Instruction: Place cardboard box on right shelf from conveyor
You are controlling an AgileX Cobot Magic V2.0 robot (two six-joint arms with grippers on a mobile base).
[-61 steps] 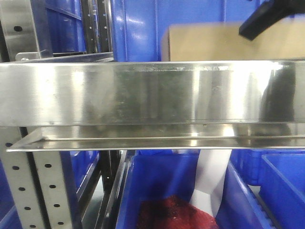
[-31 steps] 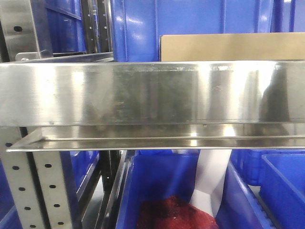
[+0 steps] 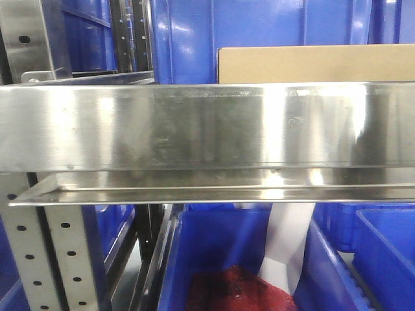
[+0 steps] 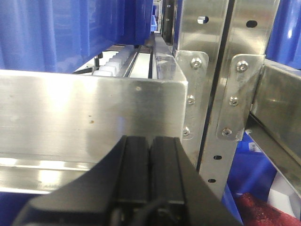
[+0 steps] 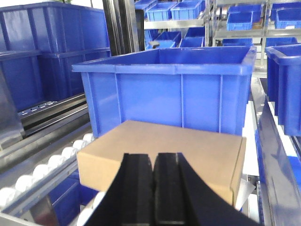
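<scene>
The tan cardboard box (image 5: 181, 148) lies flat on the white rollers of the right shelf, just in front of a big blue bin. In the front view its top strip (image 3: 311, 63) shows above the shelf's shiny steel front lip (image 3: 194, 126). My right gripper (image 5: 153, 157) is shut with nothing in it, hanging just short of the box's near face. In front of the steel lip (image 4: 84, 113), near its left end, my left gripper (image 4: 150, 139) is shut and empty too. The conveyor is out of view.
A large blue bin (image 5: 174, 89) stands right behind the box, with more blue bins on racks around it. White rollers (image 5: 61, 157) run along the shelf to the left. Perforated steel uprights (image 4: 225, 70) stand at the shelf's corner. Below the lip sits a blue bin (image 3: 220, 240) holding something red.
A black gripper finger that hung over the box at the front view's upper right has drawn back out of that view. The box, blurred then, now rests still.
</scene>
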